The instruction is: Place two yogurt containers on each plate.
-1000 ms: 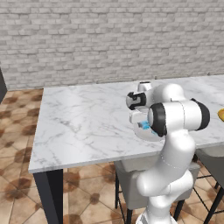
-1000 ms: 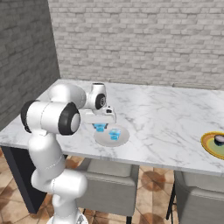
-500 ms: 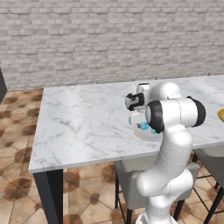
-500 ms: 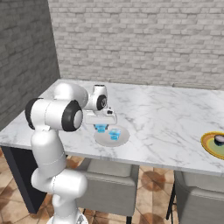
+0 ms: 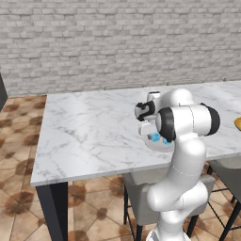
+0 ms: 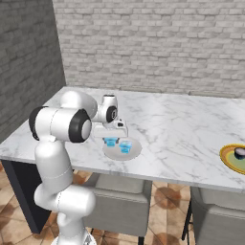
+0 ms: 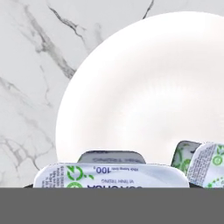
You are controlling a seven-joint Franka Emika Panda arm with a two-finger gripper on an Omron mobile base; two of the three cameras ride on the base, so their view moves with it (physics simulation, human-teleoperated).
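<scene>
the gripper (image 6: pixel 111 135) hangs over the off-white plate (image 6: pixel 135 152) on the marble counter (image 6: pixel 182 129); its jaws hold a light blue yogurt cup. another light blue yogurt cup sits on that plate. the yellow-rimmed plate (image 6: pixel 228 159) holds a black cup (image 6: pixel 239 152).

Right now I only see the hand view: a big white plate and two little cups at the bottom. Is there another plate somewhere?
Observer: Yes. The right base view shows a yellow-rimmed plate with a green centre, far along the counter to the right.
Operator: Is anything on it?
Observer: One dark cup with a pale top. I can't make out a second one there.
Operator: What colour are my two cups from the side?
Observer: Both are light blue. The first blue cup is held in the gripper, and the second blue cup is beside it. Only the second is on the off-white plate.
</scene>
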